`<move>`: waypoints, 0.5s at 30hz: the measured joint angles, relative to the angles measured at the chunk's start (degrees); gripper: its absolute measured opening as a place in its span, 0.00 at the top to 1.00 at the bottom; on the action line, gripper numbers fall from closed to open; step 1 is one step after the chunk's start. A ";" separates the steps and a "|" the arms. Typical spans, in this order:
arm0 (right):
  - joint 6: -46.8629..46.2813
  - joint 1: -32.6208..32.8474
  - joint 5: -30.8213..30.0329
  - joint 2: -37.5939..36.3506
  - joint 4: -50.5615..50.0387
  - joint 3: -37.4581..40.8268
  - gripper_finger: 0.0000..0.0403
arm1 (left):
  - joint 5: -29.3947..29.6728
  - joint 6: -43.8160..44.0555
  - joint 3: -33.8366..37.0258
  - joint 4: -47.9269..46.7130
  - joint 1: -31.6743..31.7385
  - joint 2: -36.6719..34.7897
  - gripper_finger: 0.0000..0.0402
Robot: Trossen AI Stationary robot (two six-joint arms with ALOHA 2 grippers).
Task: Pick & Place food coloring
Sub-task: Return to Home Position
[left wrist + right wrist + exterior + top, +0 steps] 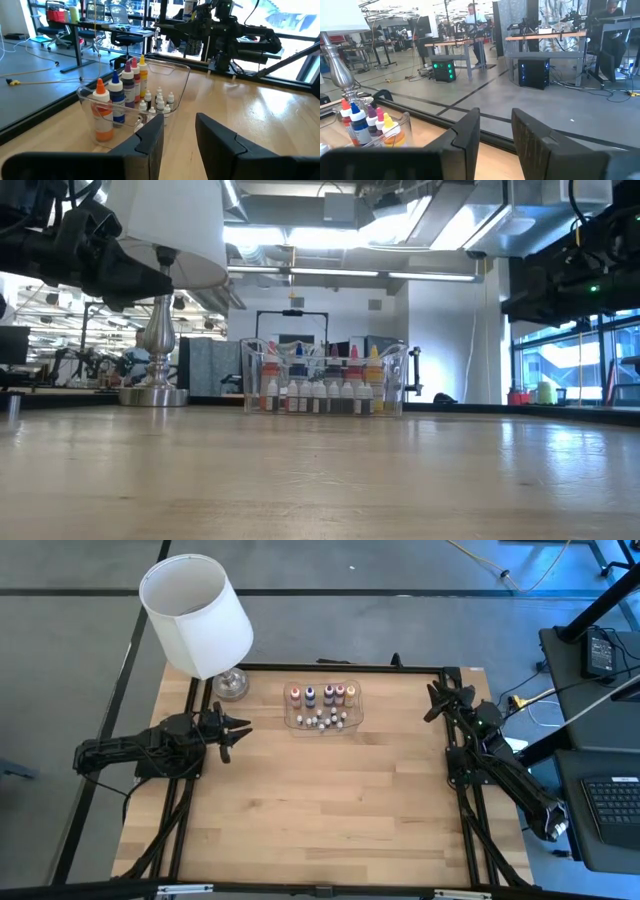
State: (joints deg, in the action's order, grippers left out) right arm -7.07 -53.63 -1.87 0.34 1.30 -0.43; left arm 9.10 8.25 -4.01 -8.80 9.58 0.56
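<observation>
The food coloring bottles (322,695) stand upright in a shallow clear tray (296,724) at the table's far middle. Tall orange, blue, purple, pink and yellow ones (120,95) stand in a row, with tiny whitish ones (157,102) beside them. My left gripper (238,732) hovers level at the table's left, pointing at the tray, fingers (150,140) open and nothing between them. My right gripper (438,700) hovers at the far right corner, open and holding nothing (496,125), with the bottles (365,125) off to its side.
A white-shaded lamp (200,615) stands on its metal base (231,686) at the far left corner, close to the tray and my left gripper. Bare wood lies across the table's near half (320,810). People sit at desks in the room beyond (470,10).
</observation>
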 joint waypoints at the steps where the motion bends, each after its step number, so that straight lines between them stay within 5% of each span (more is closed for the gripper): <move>1: 0.00 0.00 0.00 0.00 0.00 0.00 0.71 | 0.00 0.00 0.00 0.00 0.00 0.00 0.73; 15: 0.02 0.00 -0.01 0.00 0.00 0.00 0.71 | 0.00 0.00 0.00 0.00 0.00 0.00 0.73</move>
State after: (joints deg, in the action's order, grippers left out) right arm -7.05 -53.63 -1.88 0.34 1.30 -0.43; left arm 9.10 8.25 -4.01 -8.80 9.58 0.56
